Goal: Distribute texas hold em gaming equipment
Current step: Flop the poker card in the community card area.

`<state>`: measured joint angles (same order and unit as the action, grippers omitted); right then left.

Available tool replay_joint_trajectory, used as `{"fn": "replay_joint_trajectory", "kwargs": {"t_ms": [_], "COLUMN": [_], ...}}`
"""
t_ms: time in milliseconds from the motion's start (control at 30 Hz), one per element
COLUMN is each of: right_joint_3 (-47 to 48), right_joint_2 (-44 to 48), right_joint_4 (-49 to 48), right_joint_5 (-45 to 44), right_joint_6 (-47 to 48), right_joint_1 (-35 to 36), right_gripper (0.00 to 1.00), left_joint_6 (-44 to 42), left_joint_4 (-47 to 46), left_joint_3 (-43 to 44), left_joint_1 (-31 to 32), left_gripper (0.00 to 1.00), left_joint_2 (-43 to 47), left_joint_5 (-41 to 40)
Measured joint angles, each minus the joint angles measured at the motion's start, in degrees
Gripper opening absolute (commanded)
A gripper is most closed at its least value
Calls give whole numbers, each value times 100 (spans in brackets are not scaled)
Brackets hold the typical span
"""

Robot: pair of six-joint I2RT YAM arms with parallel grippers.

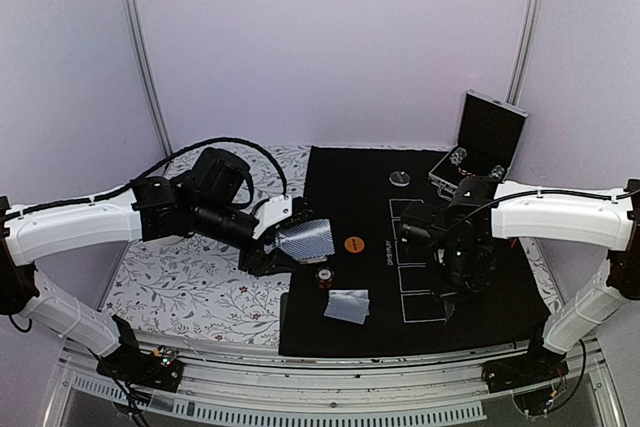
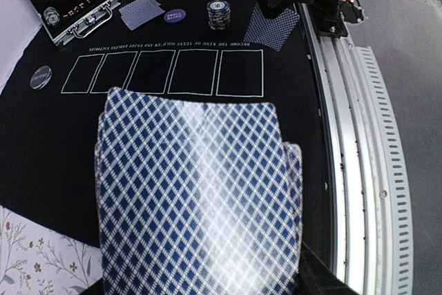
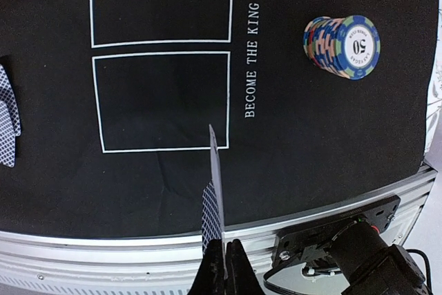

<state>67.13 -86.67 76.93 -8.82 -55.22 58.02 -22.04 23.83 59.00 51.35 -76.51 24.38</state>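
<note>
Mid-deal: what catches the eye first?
A spread of diamond-backed cards fills the left wrist view, held in the left jaws over the black mat's left edge. The right jaws pinch a single card edge-on near the mat's front edge, a chip stack standing beside the lettering.

Top camera looks down on the black mat (image 1: pixel 350 197); both wrist cameras, close above it, share the chip stack (image 2: pixel 217 14) (image 3: pixel 343 46).

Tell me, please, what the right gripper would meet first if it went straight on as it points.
Probably the black mat by the nearest outlined box, the card in the right gripper touching first; depth is unclear.
</note>
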Motion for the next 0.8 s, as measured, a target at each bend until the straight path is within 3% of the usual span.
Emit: {"fn": "replay_joint_trajectory", "kwargs": {"t_ms": [433,800], "right_joint_3": [-92,575], "right_joint_2": [-719,-2260], "right_joint_4": [68,70], "right_joint_5": [-603,-632], "right_joint_6": [133,282], "right_joint_1": [-319,-24], "right_gripper": [2,3], "left_joint_6": [0,0], "left_joint_4": [0,2], "left_joint_3": [0,0], "left_joint_1": [0,0], "left_gripper": [58,58], "left_joint_2": [0,0], "left_joint_5": [26,46]}}
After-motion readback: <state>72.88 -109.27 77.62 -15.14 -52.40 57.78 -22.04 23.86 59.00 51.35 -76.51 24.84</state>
